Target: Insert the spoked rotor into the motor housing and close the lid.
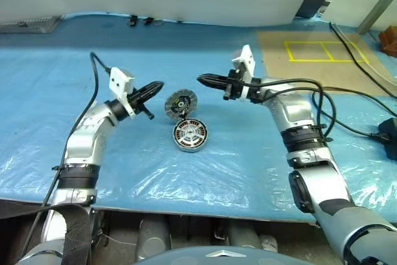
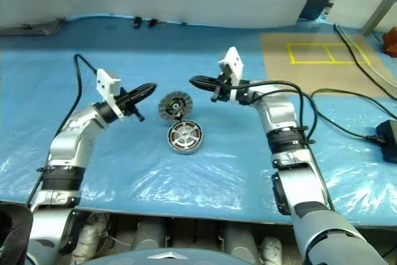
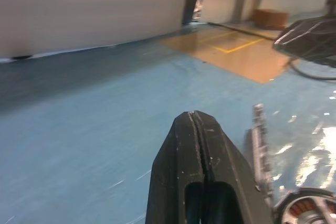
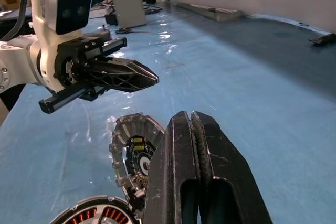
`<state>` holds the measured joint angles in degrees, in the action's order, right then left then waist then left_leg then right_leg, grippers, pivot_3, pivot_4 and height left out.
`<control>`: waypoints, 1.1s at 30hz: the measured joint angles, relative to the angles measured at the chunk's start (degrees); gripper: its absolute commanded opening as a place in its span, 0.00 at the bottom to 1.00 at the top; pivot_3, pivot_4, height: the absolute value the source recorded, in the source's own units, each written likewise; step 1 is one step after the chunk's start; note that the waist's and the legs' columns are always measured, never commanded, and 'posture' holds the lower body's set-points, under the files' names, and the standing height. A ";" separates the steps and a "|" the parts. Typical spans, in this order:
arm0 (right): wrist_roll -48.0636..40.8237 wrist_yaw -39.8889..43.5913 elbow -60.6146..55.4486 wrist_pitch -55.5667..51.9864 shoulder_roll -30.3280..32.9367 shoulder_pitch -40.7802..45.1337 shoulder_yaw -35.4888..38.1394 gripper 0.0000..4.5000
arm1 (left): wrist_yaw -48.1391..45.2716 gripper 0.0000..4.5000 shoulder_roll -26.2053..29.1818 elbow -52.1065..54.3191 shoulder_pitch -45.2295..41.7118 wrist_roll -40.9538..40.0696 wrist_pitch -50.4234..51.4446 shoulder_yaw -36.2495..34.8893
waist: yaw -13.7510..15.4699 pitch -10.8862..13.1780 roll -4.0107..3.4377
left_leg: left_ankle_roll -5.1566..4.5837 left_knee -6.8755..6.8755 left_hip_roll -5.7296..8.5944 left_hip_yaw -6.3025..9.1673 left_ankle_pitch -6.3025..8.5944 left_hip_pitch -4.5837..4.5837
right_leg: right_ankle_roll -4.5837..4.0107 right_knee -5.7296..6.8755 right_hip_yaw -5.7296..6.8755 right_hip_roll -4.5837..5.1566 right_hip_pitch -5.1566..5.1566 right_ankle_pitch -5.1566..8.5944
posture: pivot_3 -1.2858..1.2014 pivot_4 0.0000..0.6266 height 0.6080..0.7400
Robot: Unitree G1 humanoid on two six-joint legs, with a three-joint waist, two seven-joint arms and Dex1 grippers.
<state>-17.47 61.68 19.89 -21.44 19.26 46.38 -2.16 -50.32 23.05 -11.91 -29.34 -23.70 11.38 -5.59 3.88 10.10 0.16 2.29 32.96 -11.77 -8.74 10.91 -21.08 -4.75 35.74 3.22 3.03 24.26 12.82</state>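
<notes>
Gripper [image 1: 160, 84] above ribbed round lid [image 1: 180, 103]

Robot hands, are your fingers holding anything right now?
No, nothing is held. The left gripper and the right gripper are both shut with nothing between their fingers, above the lid and the motor housing.

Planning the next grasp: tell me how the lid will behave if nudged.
The lid stands tilted on its edge against the housing, so a nudge would likely topple or roll it. It looks like rigid metal, probably heavy for its size. Its ribbed face may offer grip.
</notes>
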 measured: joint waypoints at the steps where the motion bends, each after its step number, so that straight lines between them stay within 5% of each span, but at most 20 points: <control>1: -0.76 0.14 -1.41 -1.64 0.79 -0.91 0.07 0.00 | -1.47 0.00 -0.10 -1.14 -0.77 -0.14 -0.02 0.32 | 0.02 0.00 0.00 | 0.00 0.01 -0.01 0.00 0.00 0.01 | 0.00 0.00 0.00 0.00 0.00 0.00 | 0.52 0.24 1.00; 8: -5.98 8.25 -16.91 -17.18 11.73 -11.53 -5.26 0.00 | -9.09 0.00 -0.54 -12.69 -8.31 2.19 -1.99 3.94 | 0.72 0.00 0.00 | 0.00 0.01 0.01 0.03 0.00 -0.05 | 0.04 -0.08 0.00 0.02 -0.02 -0.02 | 0.52 0.24 1.00; 15: -1.29 8.86 -20.43 -12.73 14.43 -15.72 -12.45 0.00 | -12.75 0.00 -2.82 -17.09 -13.07 3.25 -4.62 5.54 | 0.82 0.00 0.01 | 0.08 0.03 0.02 0.06 0.04 -0.07 | 0.06 -0.07 0.01 0.08 -0.02 -0.02 | 0.52 0.24 1.00; 24: 1.66 8.58 -18.04 -8.97 15.15 -15.79 -13.72 0.00 | -18.73 0.00 -0.48 -8.72 -12.79 3.32 0.82 9.43 | 0.82 0.01 0.01 | 0.06 -0.01 -0.01 0.06 0.03 -0.07 | 0.06 -0.09 0.01 0.06 -0.01 -0.02 | 0.52 0.24 1.00; 33: -0.82 12.63 -17.85 -14.31 18.75 -15.66 -13.45 0.00 | -15.02 0.00 -1.14 1.80 -5.63 5.28 0.31 12.29 | 1.45 0.00 0.00 | 0.06 0.01 -0.01 0.06 0.03 -0.05 | 0.05 -0.09 0.01 0.08 -0.05 -0.02 | 0.52 0.24 1.00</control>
<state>-18.29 74.31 2.04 -35.75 38.00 30.72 -15.62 -65.34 21.92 -10.11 -34.97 -18.42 11.69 6.70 5.33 10.11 0.16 2.35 32.97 -11.78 -8.69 10.94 -21.13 -4.69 35.65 3.23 3.11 24.20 12.80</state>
